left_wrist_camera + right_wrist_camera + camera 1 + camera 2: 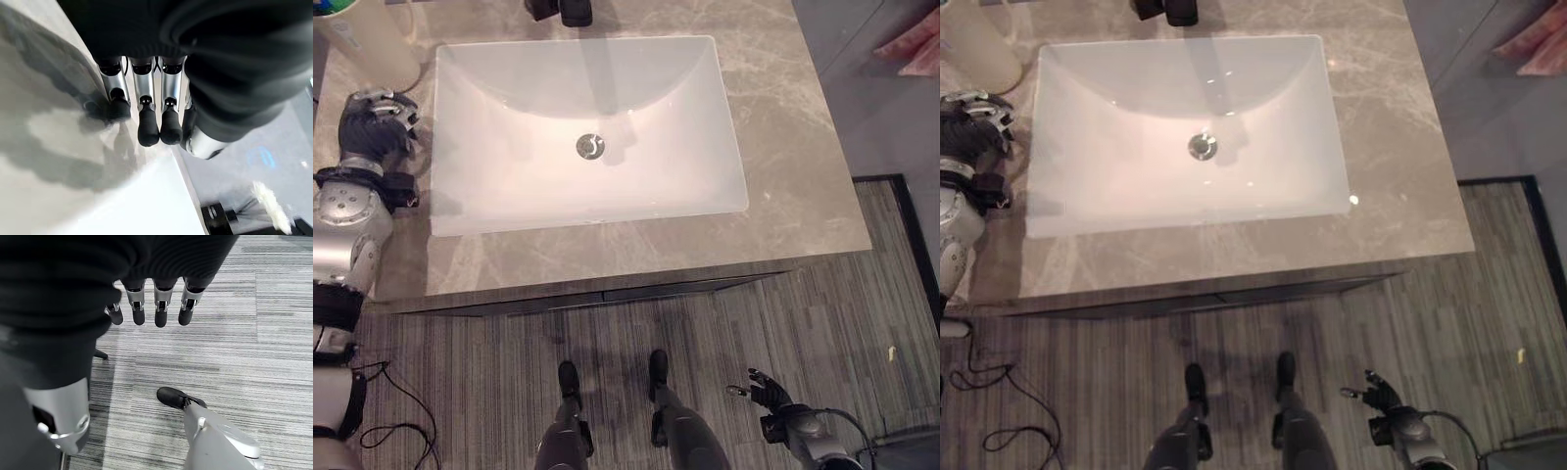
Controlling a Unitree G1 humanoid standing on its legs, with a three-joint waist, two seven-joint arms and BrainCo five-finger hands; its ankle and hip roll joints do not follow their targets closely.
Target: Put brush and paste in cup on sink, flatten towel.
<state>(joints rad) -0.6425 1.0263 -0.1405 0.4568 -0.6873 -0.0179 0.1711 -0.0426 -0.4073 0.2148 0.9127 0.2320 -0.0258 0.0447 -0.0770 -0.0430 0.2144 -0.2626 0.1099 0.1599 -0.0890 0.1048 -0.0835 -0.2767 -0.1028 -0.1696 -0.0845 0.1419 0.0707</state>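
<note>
Your tabletop (pixel 783 186) is grey marble, set over striped grey carpet (pixel 862 323), with a white sink (pixel 587 137) sunk in its middle. A pale cup (pixel 372 44) stands at the far left corner, just beyond your left robot hand (pixel 374 122), which rests on the tabletop beside the sink with fingers (pixel 146 127) curled and empty. Your right robot hand (pixel 769 394) hangs low over the carpet, fingers relaxed, holding nothing. The left wrist view alone shows white bristles (pixel 271 210) beyond the hand.
</note>
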